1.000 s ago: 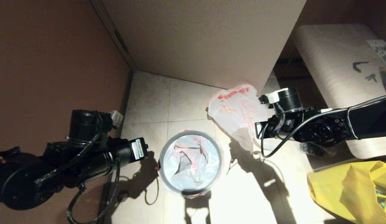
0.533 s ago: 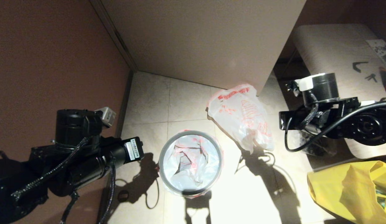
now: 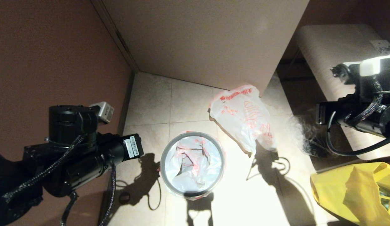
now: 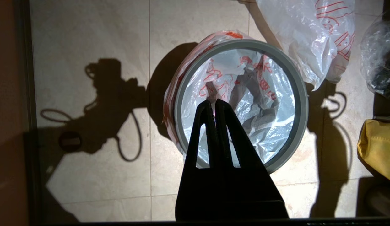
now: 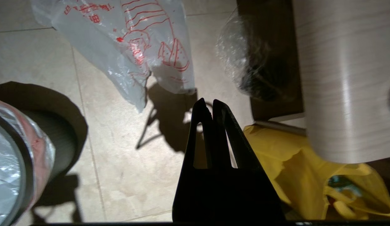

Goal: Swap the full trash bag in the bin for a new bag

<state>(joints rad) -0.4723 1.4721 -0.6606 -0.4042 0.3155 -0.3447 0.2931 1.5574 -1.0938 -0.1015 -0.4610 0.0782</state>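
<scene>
Both arms have pulled outward since the earlier frames: the right arm has swung away from the bags toward 3 o'clock, the left arm has drawn back toward 9 o'clock.

Near field: the small round black bin with a grey ring rim [image 3: 192, 164] stands on the tiled floor at picture centre. A limp, thin translucent white plastic bag with red print [image 3: 192, 163] lines it, its edge folded over the rim under the ring. Judged from this, the fitting step is complete.

The left gripper [image 4: 215, 105] hangs to the left of the bin, jaws pressed together, holding nothing. The right gripper [image 5: 207, 105] hangs over bare floor, jaws likewise together and empty.

Far field: the bulging translucent white plastic bag with red striped drawing [image 3: 245, 116] lies on the floor at 1 o'clock of the bin, apart from it. A yellow plastic bag [image 3: 355, 191] lies at 4 o'clock.

Remaining work: apparently only arm retraction.
</scene>
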